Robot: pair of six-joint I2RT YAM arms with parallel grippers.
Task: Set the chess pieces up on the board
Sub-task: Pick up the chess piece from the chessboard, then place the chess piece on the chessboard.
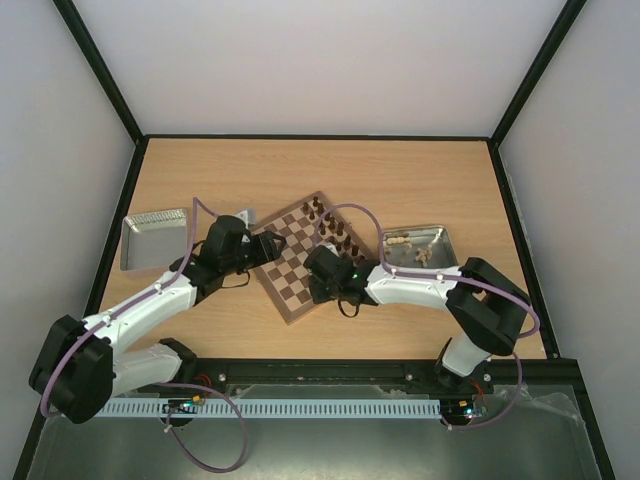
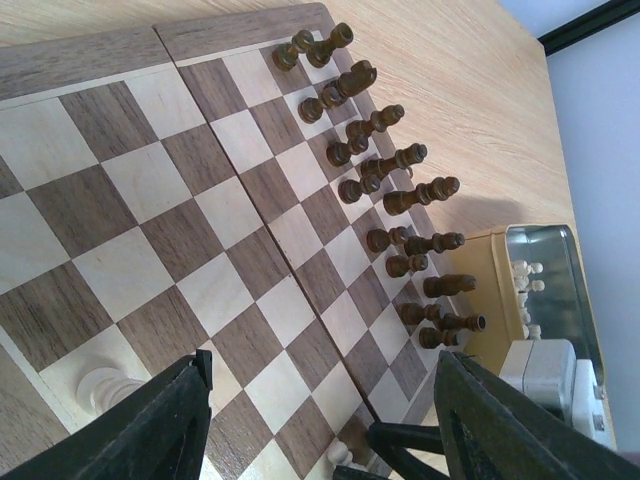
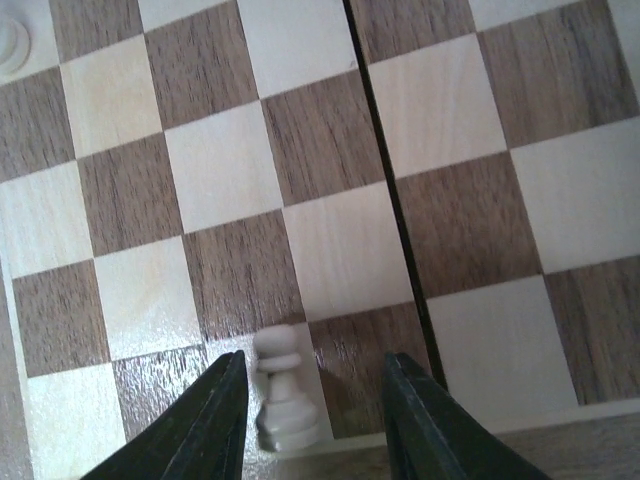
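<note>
The board [image 1: 290, 265] lies turned at the table's middle, with dark chessmen [image 1: 330, 228] along its far right edge. My right gripper [image 1: 322, 272] hangs over the board's near edge, open. In the right wrist view its jaws [image 3: 315, 410] stand either side of a cream pawn [image 3: 283, 390] lying on its side, closer to the left finger. That pawn also shows in the left wrist view [image 2: 340, 456]. My left gripper [image 1: 268, 243] is open and empty over the board's left corner [image 2: 320, 420]. A second cream piece [image 2: 105, 385] stands by its left finger. More cream pieces [image 1: 402, 240] lie in the right tin.
A metal tin [image 1: 440, 232] sits right of the board, also in the left wrist view [image 2: 560, 260]. A second metal tin [image 1: 152, 240] sits at the left with no pieces showing in it. A small white part of my arm shows behind my left gripper. Black frame rails border the table.
</note>
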